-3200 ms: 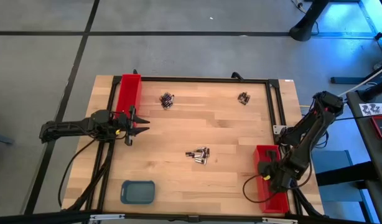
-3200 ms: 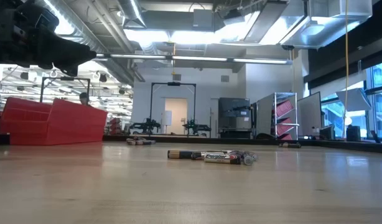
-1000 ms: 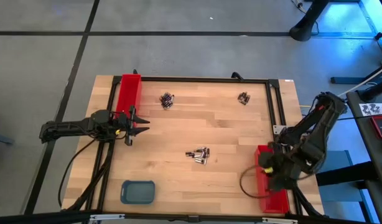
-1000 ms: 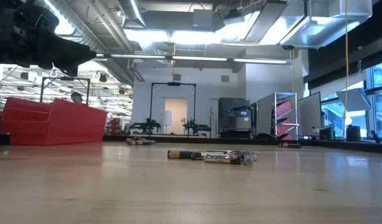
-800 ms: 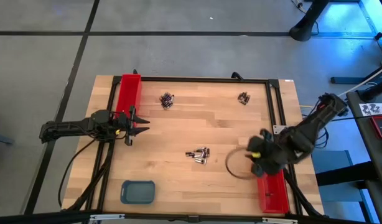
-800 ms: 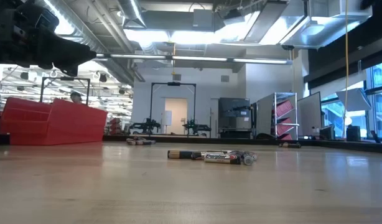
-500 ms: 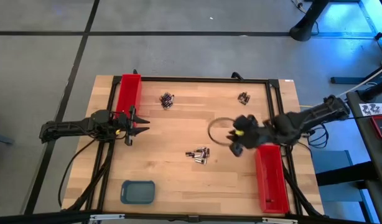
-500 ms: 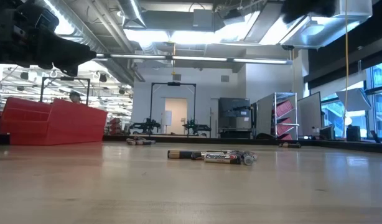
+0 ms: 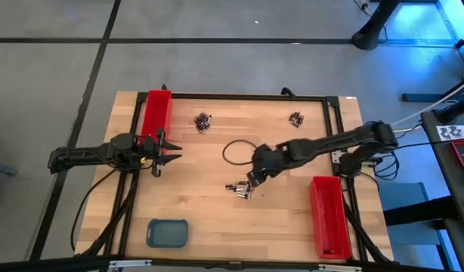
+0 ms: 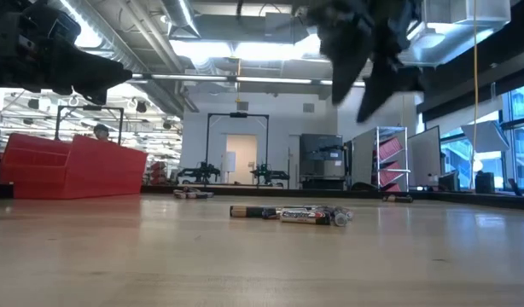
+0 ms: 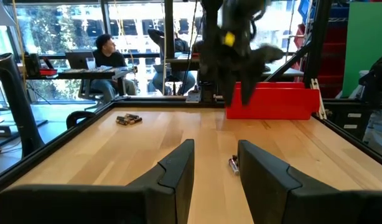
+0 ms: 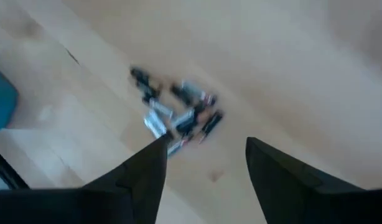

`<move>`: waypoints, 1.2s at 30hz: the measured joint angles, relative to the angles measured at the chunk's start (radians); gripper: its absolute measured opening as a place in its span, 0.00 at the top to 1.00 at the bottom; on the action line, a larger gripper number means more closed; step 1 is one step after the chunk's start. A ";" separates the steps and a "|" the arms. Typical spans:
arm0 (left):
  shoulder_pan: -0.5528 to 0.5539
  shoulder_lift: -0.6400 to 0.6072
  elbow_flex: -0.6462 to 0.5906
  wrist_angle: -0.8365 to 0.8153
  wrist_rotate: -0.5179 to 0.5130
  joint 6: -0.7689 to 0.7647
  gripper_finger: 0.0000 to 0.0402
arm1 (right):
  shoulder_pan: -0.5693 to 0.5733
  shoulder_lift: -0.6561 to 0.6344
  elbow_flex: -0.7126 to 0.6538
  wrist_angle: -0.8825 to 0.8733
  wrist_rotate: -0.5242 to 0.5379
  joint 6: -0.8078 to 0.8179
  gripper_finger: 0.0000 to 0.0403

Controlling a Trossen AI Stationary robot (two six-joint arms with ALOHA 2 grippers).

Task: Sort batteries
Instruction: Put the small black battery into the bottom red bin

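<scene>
Batteries are seen in three small clusters on the wooden desk (image 9: pixel 217 219): one cluster (image 9: pixel 203 121) in the upper middle-left of the high view, one heap (image 9: pixel 242 188) near the frame's centre, and one cluster (image 9: pixel 295 119) toward the upper right. No brand or writing can be read on any cell; the labels are too small and blurred.

At the far left of the high view, the left pincer (image 9: pixel 162 153) is held at the desk's left edge, just below the long red tray (image 9: pixel 156 113) that lies along the upper left side. In the left wrist view its two dark fingers (image 11: pixel 177 168) stand apart with bare desk between them, nothing being held. The inside of this red tray cannot be made out.

In the lower left, a small blue-grey rounded tray (image 9: pixel 168 233) sits near the desk's front edge; nothing can be discerned in it.

At the centre, the right pincer (image 9: pixel 253 179) is stretched across the desk from the right and is poised directly above the central heap. In the right wrist view its fingers (image 12: pixel 144 171) are spread wide, empty, with the heap lying just beyond them.

At the lower right, a second long red tray (image 9: pixel 329 215) lies along the desk's right edge; its contents cannot be told.
</scene>
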 joint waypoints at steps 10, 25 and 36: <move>0.000 0.000 0.000 0.000 0.000 0.000 0.72 | 0.031 0.197 0.000 0.045 -0.030 0.202 0.52; 0.000 0.000 0.000 0.000 0.000 0.000 0.72 | 0.031 0.276 0.001 0.114 0.028 0.235 0.64; 0.000 0.001 0.000 0.000 0.000 0.000 0.72 | 0.031 0.320 0.003 0.134 0.024 0.234 0.70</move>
